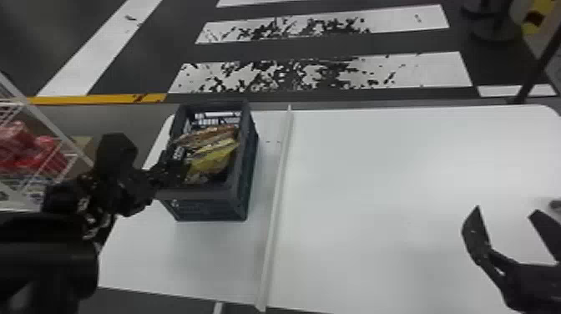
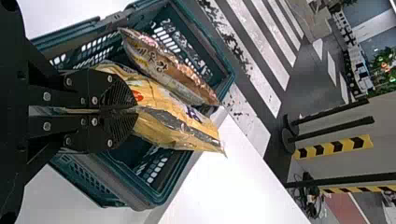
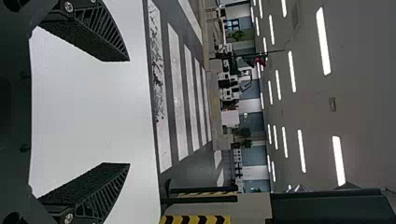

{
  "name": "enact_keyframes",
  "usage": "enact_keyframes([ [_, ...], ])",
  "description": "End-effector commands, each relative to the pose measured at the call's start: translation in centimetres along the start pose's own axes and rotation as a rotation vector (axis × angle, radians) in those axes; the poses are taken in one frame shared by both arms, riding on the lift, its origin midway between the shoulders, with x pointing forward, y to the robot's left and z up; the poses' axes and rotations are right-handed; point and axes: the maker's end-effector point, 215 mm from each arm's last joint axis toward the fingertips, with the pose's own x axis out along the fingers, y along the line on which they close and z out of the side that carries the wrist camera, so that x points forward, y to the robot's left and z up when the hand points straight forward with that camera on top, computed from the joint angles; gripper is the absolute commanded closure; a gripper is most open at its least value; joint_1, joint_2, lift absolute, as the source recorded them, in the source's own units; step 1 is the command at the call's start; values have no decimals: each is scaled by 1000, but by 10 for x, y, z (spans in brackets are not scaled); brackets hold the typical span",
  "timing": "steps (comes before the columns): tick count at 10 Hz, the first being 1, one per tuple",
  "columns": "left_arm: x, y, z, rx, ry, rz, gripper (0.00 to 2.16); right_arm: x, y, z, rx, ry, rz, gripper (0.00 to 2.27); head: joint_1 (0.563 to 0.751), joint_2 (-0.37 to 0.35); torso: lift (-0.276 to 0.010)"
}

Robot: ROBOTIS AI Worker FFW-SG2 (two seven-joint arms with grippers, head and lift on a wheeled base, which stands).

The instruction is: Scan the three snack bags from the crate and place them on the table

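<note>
- The left arm (image 1: 46,259) is nearest the camera, coming in at the head view's lower left and stretching towards the crate (image 1: 208,210).
- At its end the left gripper (image 1: 177,171) is down inside the crate's left side. Its fingers (image 2: 122,93) are pressed nearly together, with the yellow bag (image 1: 211,162) pinched between them.
- The right gripper (image 1: 505,210) is above the surface (image 1: 375,188), towards its near right corner. Its fingers (image 3: 105,44) stand wide apart with nothing between them.
- The crate sits upright on the surface by the far left corner, close to both the far and left edges.
- The yellow bag is tilted within the crate; the brown bag (image 1: 215,132) leans just beside it, on the side towards the surface's far edge. They overlap, so I cannot tell how many bags are in there.
- A pale ridge (image 1: 276,200) runs from the surface's far edge to its near edge, just right of the crate and apart from it.
- Beyond the left edge, red packs (image 1: 16,140) show behind white wire bars (image 1: 62,133).
</note>
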Motion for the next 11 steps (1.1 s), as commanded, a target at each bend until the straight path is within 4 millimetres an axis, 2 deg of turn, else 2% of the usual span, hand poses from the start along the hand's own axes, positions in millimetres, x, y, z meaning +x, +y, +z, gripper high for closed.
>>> enact_keyframes([
  [1, -10, 13, 6, 8, -10, 32, 1440, 2, -1, -3, 1, 4, -3, 83, 695, 191, -62],
  [2, -18, 25, 12, 8, -20, 69, 1835, 3, -2, -4, 2, 7, -4, 83, 695, 194, -62],
  [3, -28, 42, 14, -1, -27, 147, 2138, 4, -1, -5, 2, 7, -3, 83, 695, 202, -62],
  [6, -64, 60, 42, 1, -102, 254, 2138, 5, -2, -5, 3, 7, -4, 87, 695, 239, -62],
  [8, -106, 68, 76, -20, -193, 316, 2138, 5, -1, -5, 5, 7, -3, 87, 695, 240, -62],
  [10, -138, 63, 109, -37, -265, 327, 2138, 5, -1, -6, 6, 9, -4, 87, 695, 234, -62],
  [11, -150, 52, 124, -63, -311, 304, 2138, 3, -1, -7, 8, 9, -5, 87, 695, 227, -62],
])
